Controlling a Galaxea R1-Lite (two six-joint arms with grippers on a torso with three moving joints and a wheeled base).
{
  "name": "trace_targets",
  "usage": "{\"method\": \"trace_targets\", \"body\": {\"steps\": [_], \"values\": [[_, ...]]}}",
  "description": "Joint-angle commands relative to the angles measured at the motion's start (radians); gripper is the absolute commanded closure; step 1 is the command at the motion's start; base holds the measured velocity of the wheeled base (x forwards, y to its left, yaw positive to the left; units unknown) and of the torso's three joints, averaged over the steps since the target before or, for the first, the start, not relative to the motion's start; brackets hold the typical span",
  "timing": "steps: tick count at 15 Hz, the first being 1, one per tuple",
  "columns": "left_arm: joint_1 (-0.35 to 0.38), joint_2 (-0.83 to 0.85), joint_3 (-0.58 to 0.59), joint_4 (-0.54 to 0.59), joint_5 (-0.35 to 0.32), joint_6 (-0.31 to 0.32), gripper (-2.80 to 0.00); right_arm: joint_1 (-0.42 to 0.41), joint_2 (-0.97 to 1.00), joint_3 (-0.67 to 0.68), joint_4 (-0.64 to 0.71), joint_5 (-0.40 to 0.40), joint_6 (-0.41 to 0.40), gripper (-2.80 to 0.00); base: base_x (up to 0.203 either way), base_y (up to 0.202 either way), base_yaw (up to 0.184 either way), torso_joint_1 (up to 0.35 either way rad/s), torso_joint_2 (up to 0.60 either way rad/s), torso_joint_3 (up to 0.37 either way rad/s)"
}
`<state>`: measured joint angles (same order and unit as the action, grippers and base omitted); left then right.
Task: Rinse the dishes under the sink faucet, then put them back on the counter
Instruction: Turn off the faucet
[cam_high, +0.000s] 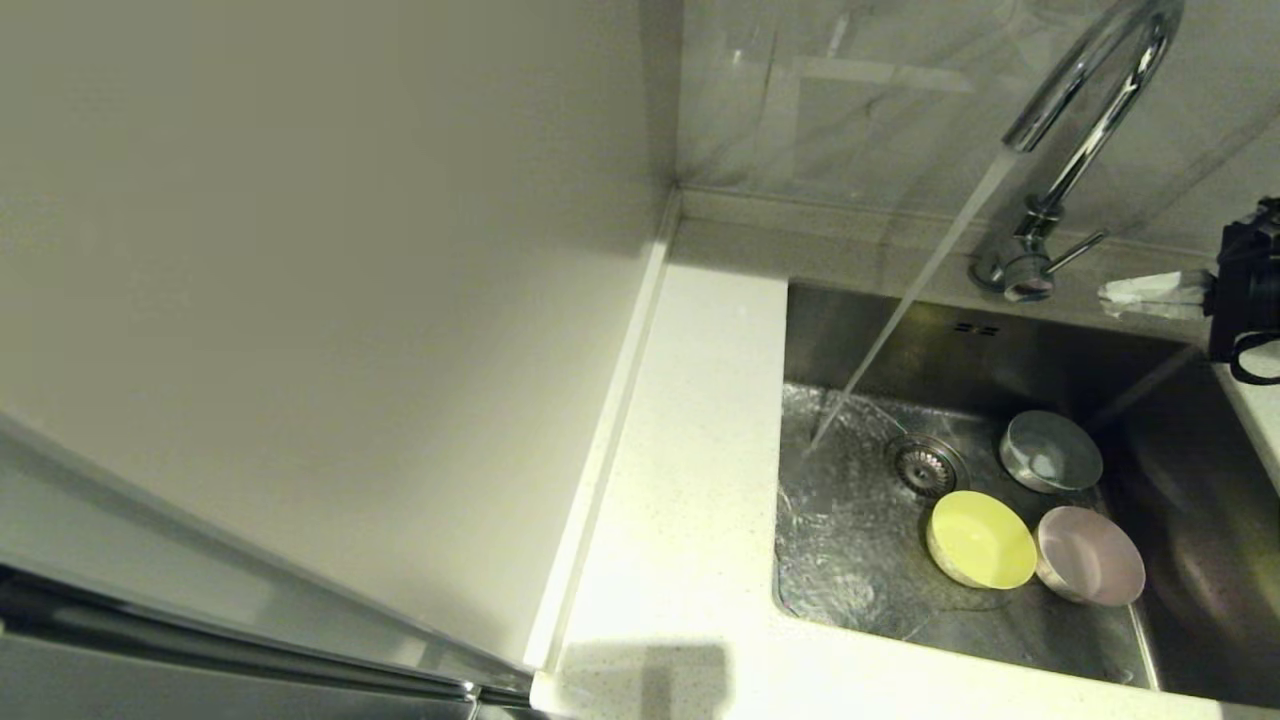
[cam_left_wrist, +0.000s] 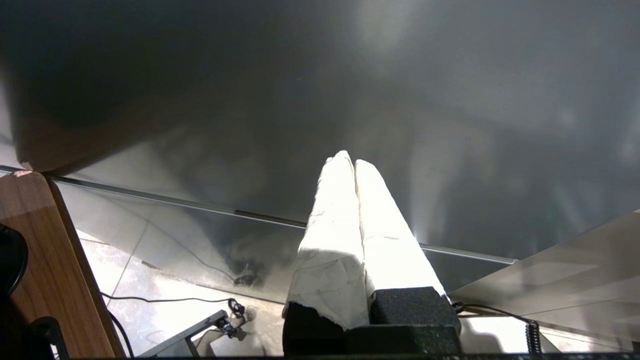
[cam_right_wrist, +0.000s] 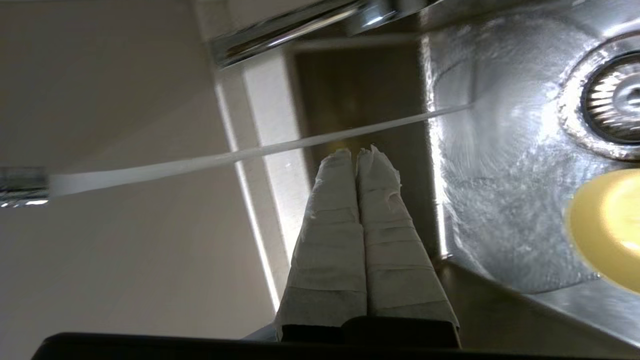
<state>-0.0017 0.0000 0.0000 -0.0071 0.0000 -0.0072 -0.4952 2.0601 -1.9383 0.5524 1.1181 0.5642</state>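
Observation:
Three bowls sit in the sink (cam_high: 850, 330): pale grey-blue (cam_high: 1050, 452) at the back, yellow-green (cam_high: 983, 538) and pale pink (cam_high: 1090, 555) in front, right of the drain (cam_high: 927, 465). The faucet (cam_high: 1085, 100) is running; its stream (cam_high: 900, 310) lands left of the drain, clear of the bowls. My right gripper (cam_high: 1110, 292) hovers shut and empty at the counter's back edge, just right of the faucet lever (cam_high: 1078, 250). In the right wrist view the gripper (cam_right_wrist: 357, 152) points across the stream (cam_right_wrist: 225, 159), with the yellow-green bowl (cam_right_wrist: 607, 225) beside it. My left gripper (cam_left_wrist: 350, 160) is shut, parked low.
The white counter (cam_high: 690, 450) runs left of the sink and along its front. A cream wall panel (cam_high: 300, 250) rises on the left, a marble backsplash (cam_high: 850, 90) behind. A steel panel (cam_left_wrist: 350, 75) faces the left gripper; cables (cam_left_wrist: 170, 300) lie on the floor.

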Motion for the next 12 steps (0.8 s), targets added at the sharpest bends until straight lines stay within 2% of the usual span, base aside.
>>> {"method": "trace_targets", "body": {"steps": [1,9,12], "values": [[0.000,0.000,0.003,-0.001,0.000,0.000,0.00,0.027,-0.027,0.004,0.003,0.009,0.018,0.00,0.000,0.000,0.000,0.000,0.00,0.000],[0.000,0.000,0.003,-0.001,0.000,0.000,0.00,0.058,-0.022,0.002,-0.010,0.006,0.033,0.00,0.000,0.000,0.000,0.000,0.00,0.000],[0.000,0.000,0.003,-0.001,0.000,0.000,0.00,0.054,0.002,0.000,-0.088,0.005,0.044,0.00,0.000,0.000,0.000,0.000,0.00,0.000]]}}
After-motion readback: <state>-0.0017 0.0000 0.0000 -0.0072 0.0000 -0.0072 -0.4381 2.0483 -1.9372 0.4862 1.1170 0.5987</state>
